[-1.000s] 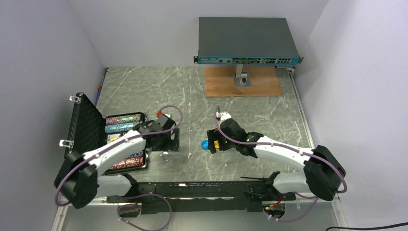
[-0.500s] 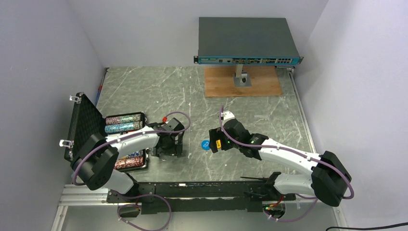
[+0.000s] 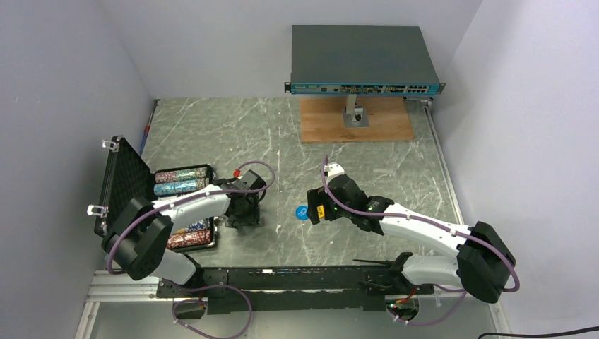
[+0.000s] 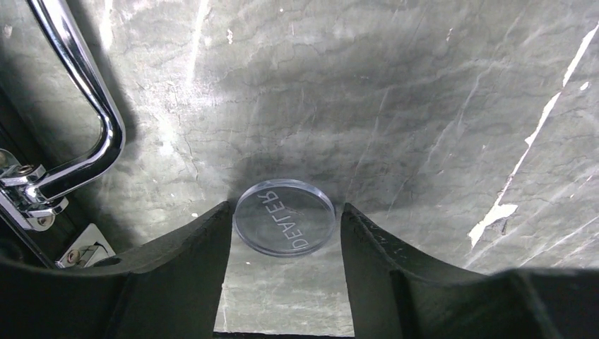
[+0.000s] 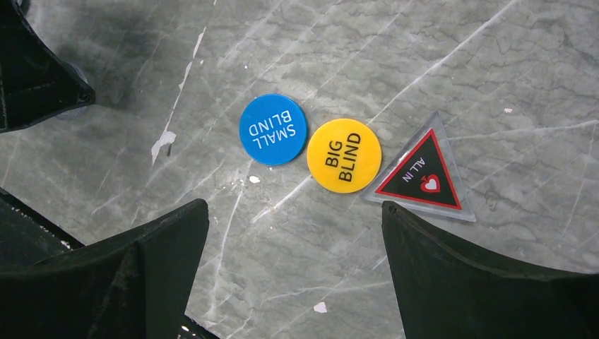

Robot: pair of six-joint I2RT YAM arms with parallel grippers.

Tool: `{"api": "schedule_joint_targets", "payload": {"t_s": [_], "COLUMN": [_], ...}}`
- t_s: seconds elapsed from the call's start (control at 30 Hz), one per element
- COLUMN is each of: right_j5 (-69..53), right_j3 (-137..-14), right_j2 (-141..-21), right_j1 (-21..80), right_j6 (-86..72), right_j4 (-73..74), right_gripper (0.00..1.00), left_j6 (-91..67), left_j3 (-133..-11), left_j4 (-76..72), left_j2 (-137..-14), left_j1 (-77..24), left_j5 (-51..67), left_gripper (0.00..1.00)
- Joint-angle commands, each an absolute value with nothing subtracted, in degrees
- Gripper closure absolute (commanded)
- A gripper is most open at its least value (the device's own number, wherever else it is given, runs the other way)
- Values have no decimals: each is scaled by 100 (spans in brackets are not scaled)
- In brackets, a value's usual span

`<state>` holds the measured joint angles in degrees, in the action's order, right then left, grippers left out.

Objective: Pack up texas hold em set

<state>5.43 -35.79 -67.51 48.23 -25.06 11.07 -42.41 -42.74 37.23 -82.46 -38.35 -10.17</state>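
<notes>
On the grey marbled table (image 3: 212, 127), the black briefcase (image 3: 126, 185) lies open at the near left, with chip rows (image 3: 180, 181) inside. Just right of it, the left gripper (image 4: 287, 210) straddles a clear DEALER disc (image 4: 284, 227) lying flat on the table; I cannot tell whether it pinches the disc. The right gripper (image 5: 294, 206), spread wide and holding nothing, hovers over the blue disc (image 5: 273, 129), yellow disc (image 5: 344, 155) and red triangular token (image 5: 422, 175) mid-table.

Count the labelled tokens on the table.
4: clear DEALER disc between the left fingers; blue SMALL BLIND, yellow BIG BLIND, ALL IN triangle before the right fingers. Others may be hidden.
</notes>
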Motion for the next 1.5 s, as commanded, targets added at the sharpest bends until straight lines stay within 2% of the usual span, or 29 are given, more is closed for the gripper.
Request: {"api": "schedule_joint_targets", "payload": {"t_s": [0.0,0.23,0.63,0.8,0.93,1.07,1.27,1.47], "right_j5": [575,580,553,545,536,536,561,598], "right_j3": [-3552,-3587,-3649,-3608,-3613,-3622,-3570,-3561], "right_j2": [-6718,-6777,-6843,-6786,-6826,-6857,-6803,-6736], "right_j1": [4831,4832,4825,4822,4831,4825,4820,4830], "right_j6": [-2496,-2482,-2470,-2476,-2478,-2487,-2505,-2504], "right_j4": [1063,1053,1064,1057,1050,1042,1024,1057], "right_gripper": [6,6,6,6,6,6,6,6], "left_j6": [-4265,-4285,-4473,-4465,-4473,-4463,-4433,-4375], "left_j3": [-4149,-4142,-4065,-4021,-3907,-3796,-3855,-4028], "left_j4": [3576,3830,4020,4012,3943,3881,3872,3898], "left_j2": [-8479,-8457,-8499,-8435,-8308,-8232,-8356,-8468], "left_j1": [-3905,-3982,-4269,-4274,-4287,-4286,-4286,-4287], "left_j5": [-988,-1145,-1249,-1147,-1007,-964,-1006,-1124], "left_gripper": [35,28,39,24,23,35,36,57]}}
